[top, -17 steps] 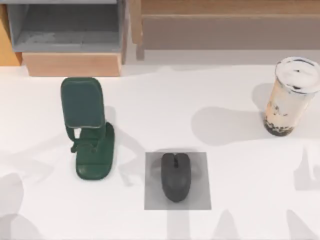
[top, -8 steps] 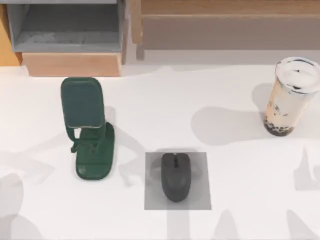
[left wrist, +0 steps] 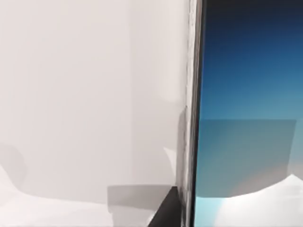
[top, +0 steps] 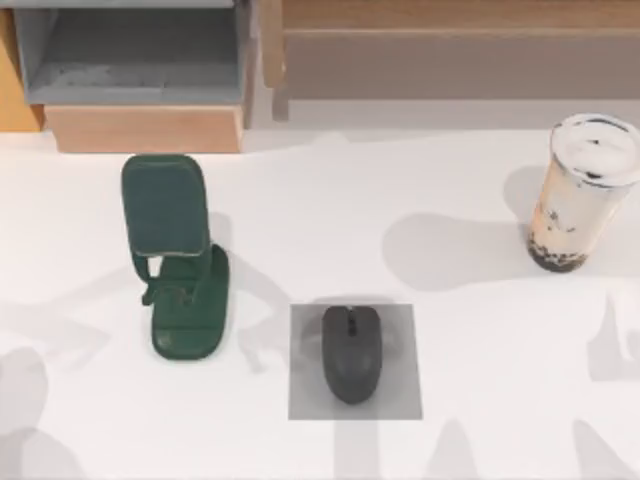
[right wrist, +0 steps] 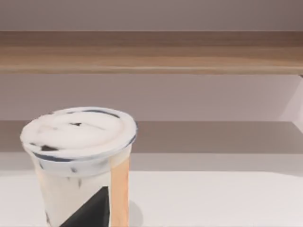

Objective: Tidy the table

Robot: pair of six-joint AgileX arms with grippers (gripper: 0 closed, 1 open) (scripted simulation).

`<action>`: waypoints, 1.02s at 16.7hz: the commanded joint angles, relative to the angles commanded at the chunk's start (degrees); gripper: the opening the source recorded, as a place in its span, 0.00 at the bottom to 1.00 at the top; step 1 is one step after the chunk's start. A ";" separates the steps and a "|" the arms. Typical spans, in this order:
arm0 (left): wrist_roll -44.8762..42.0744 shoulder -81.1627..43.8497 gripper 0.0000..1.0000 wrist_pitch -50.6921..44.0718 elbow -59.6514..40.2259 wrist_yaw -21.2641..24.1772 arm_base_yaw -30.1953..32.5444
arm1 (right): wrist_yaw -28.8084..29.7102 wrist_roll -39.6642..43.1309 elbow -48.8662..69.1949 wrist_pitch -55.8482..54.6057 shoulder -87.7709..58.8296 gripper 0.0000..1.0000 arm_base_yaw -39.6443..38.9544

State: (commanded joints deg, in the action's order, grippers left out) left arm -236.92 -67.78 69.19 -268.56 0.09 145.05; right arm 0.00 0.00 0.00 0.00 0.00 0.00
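We see the white table (top: 300, 220) from above, spreading across the whole top view, with a wood-and-grey shelf (top: 135, 75) along its far edge; a green stand (top: 175, 255) is upright on the table's left half, its base pointing toward the near edge; a dark mouse (top: 351, 353) lies on a grey mat (top: 400, 395) near the middle of the near edge; a cup (top: 580, 190) with a white lid stands upright by the right edge, well apart from the mat. From our right wrist the cup (right wrist: 80, 165) is close, with the shelf (right wrist: 151, 52) behind it; from our left wrist we see the table (left wrist: 71, 94) and the edge and blue screen of a phone-like device. How far either gripper is open, or whether it holds anything, we cannot tell.
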 joint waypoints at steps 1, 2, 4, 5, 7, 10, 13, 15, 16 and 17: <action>0.42 -2.00 0.00 1.69 0.16 -0.78 0.10 | 0.00 0.00 0.00 0.00 0.00 1.00 0.00; 0.38 -2.04 0.00 1.90 0.17 -0.74 0.12 | 0.00 0.00 0.00 0.00 0.00 1.00 0.00; 0.16 -2.68 0.00 3.58 0.68 -0.66 0.27 | 0.00 0.00 0.00 0.00 0.00 1.00 0.00; 0.10 -3.18 0.00 4.71 1.18 -0.66 0.31 | 0.00 0.00 0.00 0.00 0.00 1.00 0.00; 0.09 -4.32 0.00 6.87 2.38 -0.68 0.28 | 0.00 0.00 0.00 0.00 0.00 1.00 0.00; 0.32 -5.21 0.00 8.24 3.49 -0.80 0.06 | 0.00 0.00 0.00 0.00 0.00 1.00 0.00; 0.22 -4.97 0.00 8.08 3.33 -0.77 0.13 | 0.00 0.00 0.00 0.00 0.00 1.00 0.00; 1.91 -6.17 0.00 7.58 3.29 0.10 1.52 | 0.00 0.00 0.00 0.00 0.00 1.00 0.00; 3.56 -7.22 0.00 7.00 3.12 0.94 2.94 | 0.00 0.00 0.00 0.00 0.00 1.00 0.00; 5.68 -8.55 0.00 6.19 2.87 2.01 4.80 | 0.00 0.00 0.00 0.00 0.00 1.00 0.00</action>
State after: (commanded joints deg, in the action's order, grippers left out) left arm -231.24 -76.33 75.38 -265.69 2.10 149.84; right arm 0.00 0.00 0.00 0.00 0.00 0.00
